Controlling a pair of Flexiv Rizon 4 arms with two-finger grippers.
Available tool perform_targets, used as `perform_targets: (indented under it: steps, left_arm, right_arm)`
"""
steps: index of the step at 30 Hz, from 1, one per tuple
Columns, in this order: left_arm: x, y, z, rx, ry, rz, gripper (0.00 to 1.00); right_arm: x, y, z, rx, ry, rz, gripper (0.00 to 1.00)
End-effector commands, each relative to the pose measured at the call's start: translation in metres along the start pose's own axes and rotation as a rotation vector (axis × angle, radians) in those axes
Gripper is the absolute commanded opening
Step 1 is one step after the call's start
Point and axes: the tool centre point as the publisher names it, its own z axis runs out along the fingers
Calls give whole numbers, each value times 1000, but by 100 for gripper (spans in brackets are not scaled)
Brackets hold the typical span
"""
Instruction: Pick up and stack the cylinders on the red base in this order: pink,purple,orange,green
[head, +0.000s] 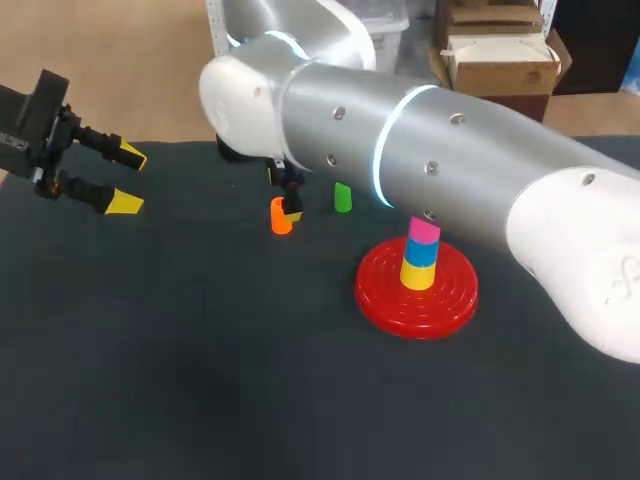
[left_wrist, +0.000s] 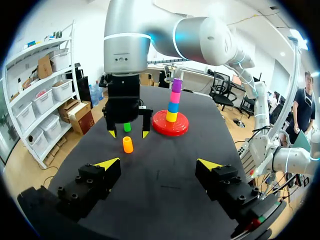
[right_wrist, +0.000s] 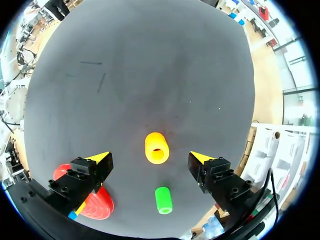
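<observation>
Orange cylinder (right_wrist: 156, 147) under wide-spread right fingers (right_wrist: 99, 159)

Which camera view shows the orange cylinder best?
The right wrist view: it looks straight down on the orange cylinder, whole and unobstructed, under the open right end effector. The head view shows it partly hidden by that end effector. The left wrist view shows it whole but small, standing upright.

Orange cylinder (right_wrist: 156, 148) under the black, yellow-tipped right gripper (right_wrist: 149, 156); green cylinder (right_wrist: 163, 200) beside it. Red, concentrically ringed base (head: 385, 295) carries a stack (left_wrist: 173, 102) banded yellow, blue, pink, purple. Counter (head: 200, 380): dark grey.
</observation>
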Motion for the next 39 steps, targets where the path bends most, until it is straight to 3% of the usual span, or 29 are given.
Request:
perform_targets:
  steps: [1,18,20,22,23,24,35,39]
  left_arm:
    - [1,0,0,-2,-2,2,100]
    - [1,0,0,-2,-2,2,100]
    - [1,0,0,-2,-2,2,100]
    - [1,0,0,-2,-2,2,100]
    - [1,0,0,-2,-2,2,100]
    - [1,0,0,-2,-2,2,100]
    - [1,0,0,-2,-2,2,100]
    - [1,0,0,-2,-2,2,100]
  right_arm:
    - [-4,-13,1,-66,10,2,100]
    - [-5,-10,12,-79,15,-1,99]
    - [-4,-9,14,-80,19,2,57]
    - [-3,-9,17,-82,30,6,31]
    - [-2,-9,18,-82,36,10,10]
    - [-2,-9,18,-82,36,10,0]
    - [-3,-9,15,-61,37,35,0]
    - [2,-6,2,-42,20,60,0]
